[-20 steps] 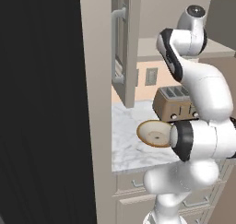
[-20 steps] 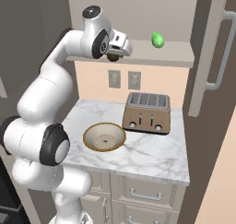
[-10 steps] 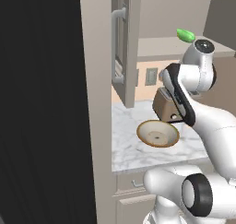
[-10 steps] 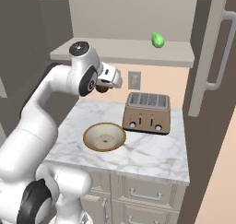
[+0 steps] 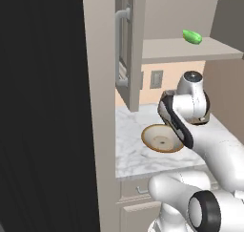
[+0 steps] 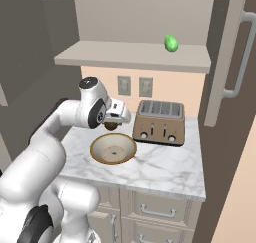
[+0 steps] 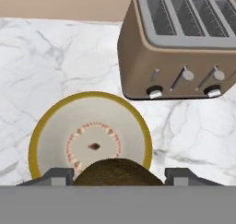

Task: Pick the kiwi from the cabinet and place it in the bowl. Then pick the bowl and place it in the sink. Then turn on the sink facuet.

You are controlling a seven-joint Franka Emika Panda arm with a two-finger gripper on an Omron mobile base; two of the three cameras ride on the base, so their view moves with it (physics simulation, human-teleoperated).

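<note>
My gripper [image 7: 119, 177] is shut on the kiwi [image 7: 115, 171], a dark-brown oval fruit between the two fingertips [image 7: 57, 174]. It hangs just above the near rim of the bowl [image 7: 55, 135], which is cream inside with a tan-gold rim and stands on the marble counter. From the right base view, the kiwi [image 6: 111, 125] sits in the gripper [image 6: 112, 123] over the back edge of the bowl [image 6: 114, 152]. In the left base view the bowl [image 5: 159, 139] lies partly behind my arm. The cabinet shelf [image 6: 135, 57] is overhead, its door [image 5: 125, 49] open. The sink and faucet are out of view.
A brown toaster [image 6: 159, 122] stands right of the bowl, close to it [image 7: 184, 48]. A bright green oblong item [image 6: 171, 43] lies on the shelf. The black fridge [image 5: 43, 111] walls off the left. Bare marble [image 6: 165, 169] stretches in front of the toaster.
The arm has swung down from shelf height to just above the bowl, carrying the kiwi. The bowl and toaster have stayed put.
</note>
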